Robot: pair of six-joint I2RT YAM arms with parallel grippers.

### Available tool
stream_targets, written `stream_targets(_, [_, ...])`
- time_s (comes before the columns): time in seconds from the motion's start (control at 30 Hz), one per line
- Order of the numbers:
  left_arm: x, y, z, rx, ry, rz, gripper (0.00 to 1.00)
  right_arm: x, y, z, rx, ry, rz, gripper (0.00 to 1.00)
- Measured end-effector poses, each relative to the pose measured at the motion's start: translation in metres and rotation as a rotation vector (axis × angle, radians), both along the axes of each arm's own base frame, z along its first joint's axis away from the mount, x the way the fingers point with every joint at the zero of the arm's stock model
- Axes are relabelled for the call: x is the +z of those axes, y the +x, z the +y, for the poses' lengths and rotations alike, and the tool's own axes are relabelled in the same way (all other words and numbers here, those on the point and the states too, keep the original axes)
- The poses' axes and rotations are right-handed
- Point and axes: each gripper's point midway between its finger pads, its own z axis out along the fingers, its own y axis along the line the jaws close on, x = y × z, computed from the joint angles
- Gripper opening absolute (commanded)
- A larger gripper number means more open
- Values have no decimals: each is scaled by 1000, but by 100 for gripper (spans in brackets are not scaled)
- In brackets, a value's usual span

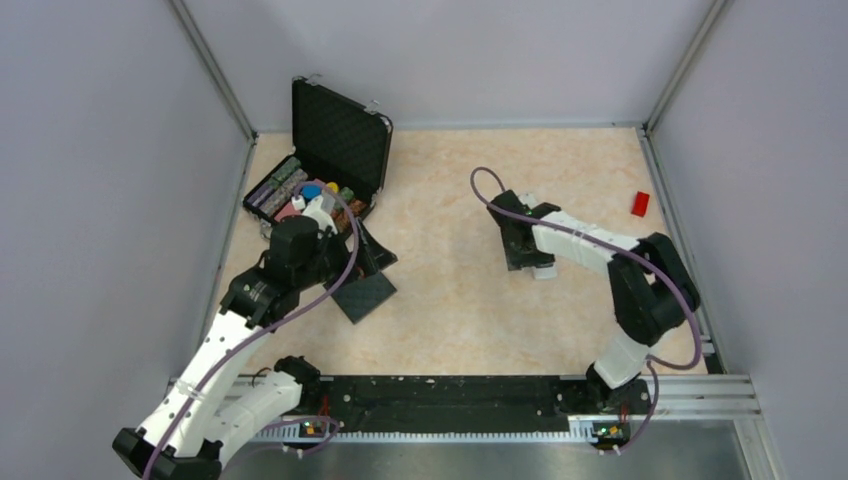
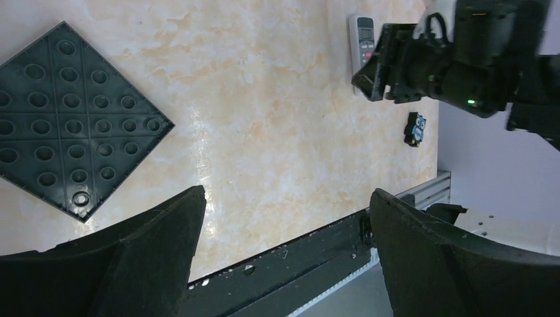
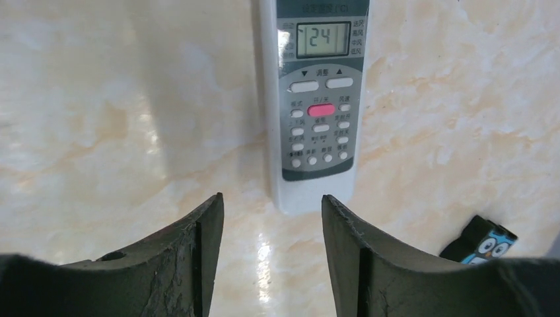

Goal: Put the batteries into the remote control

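On table [image 3: 99,99] right of centre, we see remote control [image 3: 317,99] face up. Right gripper [image 3: 271,206] just beside its bottom end, jaws parted, nothing held. Left gripper [image 2: 287,195] wide apart, empty, near black studded pad [image 2: 66,119].

The remote control [image 3: 315,99] lies flat and face up on the marbled surface [image 3: 99,99]. It has a white body with a grey button panel, one pink button among white ones, and a small display reading 24 near its far end. Its back is hidden.
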Motion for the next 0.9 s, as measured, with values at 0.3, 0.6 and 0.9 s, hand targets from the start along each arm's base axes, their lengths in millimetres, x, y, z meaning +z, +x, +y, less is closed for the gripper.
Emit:
stream_targets(0.3, [-3, -19, 18, -5, 72, -18, 97, 122, -22, 20, -17, 405, -307, 64])
stream_targets(0.6, [16, -40, 60, 144, 98, -153, 99, 226, -111, -56, -165, 620, -688, 99])
stream_targets(0.9, [-3, -73, 92, 237, 101, -174, 99, 256, -173, -116, -291, 648, -823, 99])
